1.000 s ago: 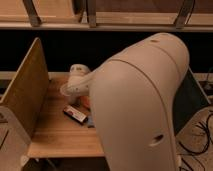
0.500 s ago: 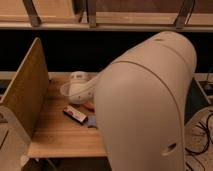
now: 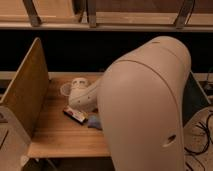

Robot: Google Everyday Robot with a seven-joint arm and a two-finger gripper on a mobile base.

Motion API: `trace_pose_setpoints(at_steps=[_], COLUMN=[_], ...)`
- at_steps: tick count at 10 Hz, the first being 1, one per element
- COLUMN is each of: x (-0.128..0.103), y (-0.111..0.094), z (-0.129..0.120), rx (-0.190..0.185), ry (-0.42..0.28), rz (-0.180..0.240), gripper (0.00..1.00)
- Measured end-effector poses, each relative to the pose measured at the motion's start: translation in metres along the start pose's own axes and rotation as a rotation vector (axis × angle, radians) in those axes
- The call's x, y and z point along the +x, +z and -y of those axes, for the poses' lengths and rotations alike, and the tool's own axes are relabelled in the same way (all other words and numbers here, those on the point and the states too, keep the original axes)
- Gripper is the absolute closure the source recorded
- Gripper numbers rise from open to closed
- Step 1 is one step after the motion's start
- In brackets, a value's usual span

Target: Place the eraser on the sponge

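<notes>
The eraser, a small flat dark bar with a reddish and white label, lies on the wooden table near its middle. Right beside it, to the right, a blue piece that looks like the sponge pokes out from behind my arm. The large white arm casing hides the rest of it and the table's right half. My gripper is at the arm's white rounded end, just above and behind the eraser. The eraser rests on the table, apart from the sponge.
An upright wooden panel walls off the table's left side. A dark gap and wooden rails run along the back. Cables lie on the floor at the right.
The arm's white end has come down and forward, from the back of the table toward the eraser. The eraser and the blue piece have stayed put.
</notes>
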Motion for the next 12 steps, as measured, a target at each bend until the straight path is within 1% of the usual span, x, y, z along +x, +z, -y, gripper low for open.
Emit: trace_pose_setpoints(at_steps=[1,2,3,4,7,9,10,12], x=[-0.004,-0.015,-0.023,-0.031,-0.029,-0.031,-0.037,-0.051], y=[-0.004,-0.014,-0.021,-0.027,-0.026,-0.022,-0.014,-0.005], z=[-0.003,-0.015,-0.027,-0.039,-0.036,-0.043,-0.057,-0.079], rx=[0.001,0.006,0.018,0.026,0.028,0.012,-0.017,-0.053], ry=[-0.022,-0.088,-0.155,-0.208,-0.204,-0.225,-0.26,-0.321], rz=[0.01,0.032,0.045,0.058,0.054,0.055,0.055,0.061], gripper=[0.3,0.3,0.3,0.3,0.3,0.3,0.3,0.3])
